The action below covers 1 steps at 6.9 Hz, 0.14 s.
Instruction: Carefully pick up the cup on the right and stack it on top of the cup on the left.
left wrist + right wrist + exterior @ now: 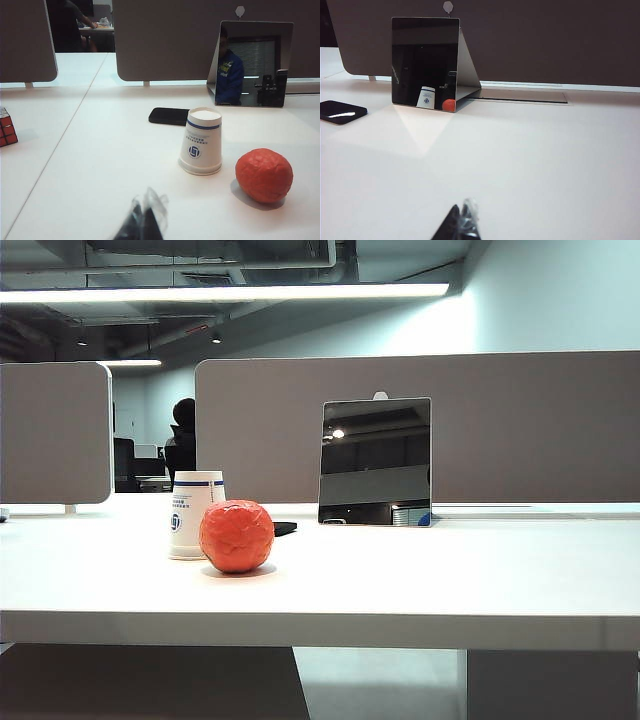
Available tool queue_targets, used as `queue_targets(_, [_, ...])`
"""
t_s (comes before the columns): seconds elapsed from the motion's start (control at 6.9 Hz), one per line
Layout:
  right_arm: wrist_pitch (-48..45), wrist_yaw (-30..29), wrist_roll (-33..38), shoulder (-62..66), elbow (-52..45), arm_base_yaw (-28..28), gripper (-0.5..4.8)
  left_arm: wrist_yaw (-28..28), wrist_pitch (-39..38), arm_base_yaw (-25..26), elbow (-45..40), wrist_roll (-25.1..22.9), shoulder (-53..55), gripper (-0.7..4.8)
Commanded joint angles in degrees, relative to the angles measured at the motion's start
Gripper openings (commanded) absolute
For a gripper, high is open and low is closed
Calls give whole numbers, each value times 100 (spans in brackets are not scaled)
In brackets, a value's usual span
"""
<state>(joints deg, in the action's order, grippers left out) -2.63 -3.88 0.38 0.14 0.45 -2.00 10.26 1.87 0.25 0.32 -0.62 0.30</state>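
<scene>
Centrally on the white desk [450,580], an inverted paper cup [195,514] stands upright on its rim, with a crumpled orange ball [236,536] touching or just beside it at about 4 o'clock and a black phone [169,116] behind at 10 o'clock. Farther back, at 1 o'clock, a propped mirror [375,461] stands in front of the grey partition [520,425]; a Rubik's cube [7,127] sits far off at 9 o'clock. Both the left gripper [142,220] and right gripper [460,225] hover low over the near desk, fingers together, holding nothing.

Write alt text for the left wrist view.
An upside-down white paper cup stands on a white table beside an orange ball, a black phone and mirror behind it. The left gripper, jaws shut, hangs well short of them.
</scene>
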Motion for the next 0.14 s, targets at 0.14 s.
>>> queue_targets(0.14, [-101,11,4,-9,9,0,-1,2,70,0,9,-46,0,-5])
